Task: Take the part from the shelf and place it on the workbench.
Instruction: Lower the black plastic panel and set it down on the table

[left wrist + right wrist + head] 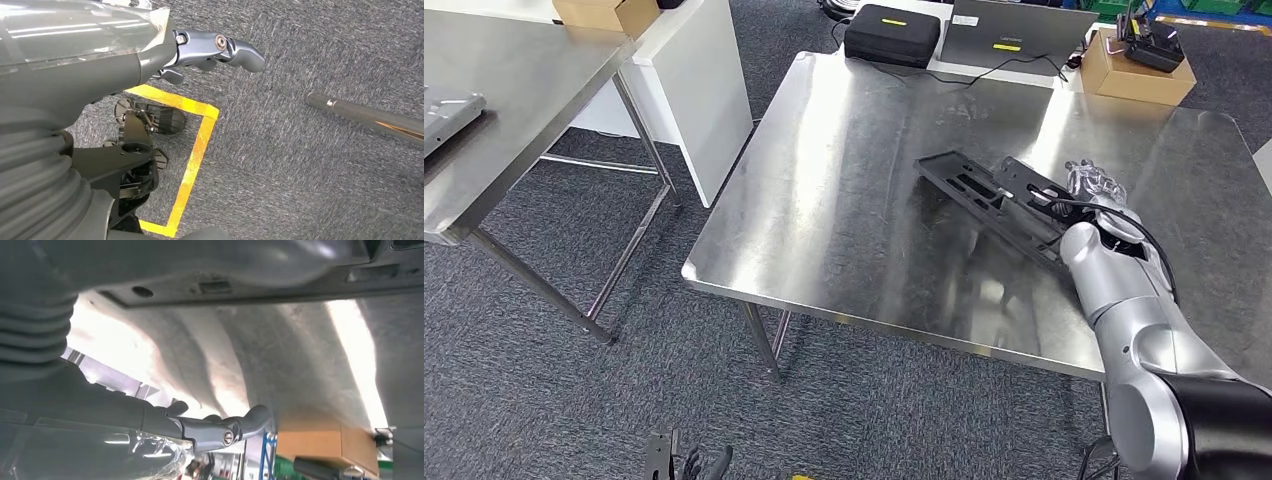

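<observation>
Stainless steel covers the counter (pixel 844 200), and the black part (pixel 994 195) lies long and flat on its right half, one end pointing toward the middle of the top. The right hand (pixel 1096 192) is at the part's near-right end, its fingers (pixel 1092 180) open and not wrapped over that end. In the right wrist view the part's dark underside (pixel 250 270) spans the frame just above the thumb (pixel 245 425). The left hand (pixel 210 50) hangs low over grey carpet (pixel 325 190) with yellow tape (pixel 197 145), its fingers (pixel 245 52) loosely apart and holding nothing. At the counter's far edge sit a black case (pixel 892 34), a laptop (pixel 1014 35) and a cardboard box (pixel 1139 75).
</observation>
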Action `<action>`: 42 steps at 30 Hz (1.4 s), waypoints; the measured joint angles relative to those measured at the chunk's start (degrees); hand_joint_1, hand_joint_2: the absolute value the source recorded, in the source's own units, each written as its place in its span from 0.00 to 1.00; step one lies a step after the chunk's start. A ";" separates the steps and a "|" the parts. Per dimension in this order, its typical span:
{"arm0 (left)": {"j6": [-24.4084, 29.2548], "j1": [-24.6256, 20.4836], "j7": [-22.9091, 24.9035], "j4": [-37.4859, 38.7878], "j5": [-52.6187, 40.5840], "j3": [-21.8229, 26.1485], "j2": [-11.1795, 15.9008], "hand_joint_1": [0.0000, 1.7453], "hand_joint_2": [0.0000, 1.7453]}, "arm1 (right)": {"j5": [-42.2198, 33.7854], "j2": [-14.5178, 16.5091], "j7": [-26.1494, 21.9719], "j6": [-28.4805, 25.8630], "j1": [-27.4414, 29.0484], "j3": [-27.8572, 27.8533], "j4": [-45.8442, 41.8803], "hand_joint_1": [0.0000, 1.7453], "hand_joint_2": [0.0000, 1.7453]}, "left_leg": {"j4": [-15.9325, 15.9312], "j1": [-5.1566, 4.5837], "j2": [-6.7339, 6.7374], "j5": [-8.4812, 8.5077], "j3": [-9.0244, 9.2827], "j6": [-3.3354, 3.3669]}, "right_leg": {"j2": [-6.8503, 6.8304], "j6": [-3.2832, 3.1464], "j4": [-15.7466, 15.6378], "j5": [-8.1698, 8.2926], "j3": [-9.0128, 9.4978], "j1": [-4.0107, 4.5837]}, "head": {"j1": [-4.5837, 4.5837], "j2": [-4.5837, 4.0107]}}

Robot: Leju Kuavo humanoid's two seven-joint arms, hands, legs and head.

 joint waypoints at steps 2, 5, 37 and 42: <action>0.01 0.00 0.07 0.00 0.15 0.00 -0.01 0.00 1.00 | -0.50 0.01 -0.06 1.16 -0.61 -0.55 -0.01 0.00 0.00 | 0.00 0.00 0.00 0.00 0.00 0.00 | 0.00 0.00 0.00 0.00 0.00 0.00 | 0.00 0.00; -0.01 0.00 0.10 0.00 0.31 0.00 -0.01 0.00 1.00 | -0.71 0.02 -0.43 2.06 -1.68 -1.28 -0.01 0.00 0.00 | 0.00 0.00 0.00 0.00 0.00 0.00 | 0.00 0.00 0.00 0.00 0.01 0.00 | 0.00 0.00; -1.80 2.36 1.55 0.28 1.74 0.11 -0.54 0.00 0.00 | 2.87 1.00 -15.86 -12.32 -1.94 1.51 -11.97 0.00 0.00 | -0.92 0.78 0.28 0.58 0.85 1.04 | -0.01 1.30 10.52 -3.00 -5.96 -0.52 | 0.28 0.00; -2.03 2.79 1.69 0.42 2.03 0.19 -0.72 0.00 0.00 | 2.40 0.99 -16.23 -12.61 -1.19 1.81 -12.92 0.00 0.00 | 0.57 0.61 0.22 0.35 -0.24 -0.72 | 0.07 0.46 1.73 0.83 -1.90 -0.13 | 0.26 0.00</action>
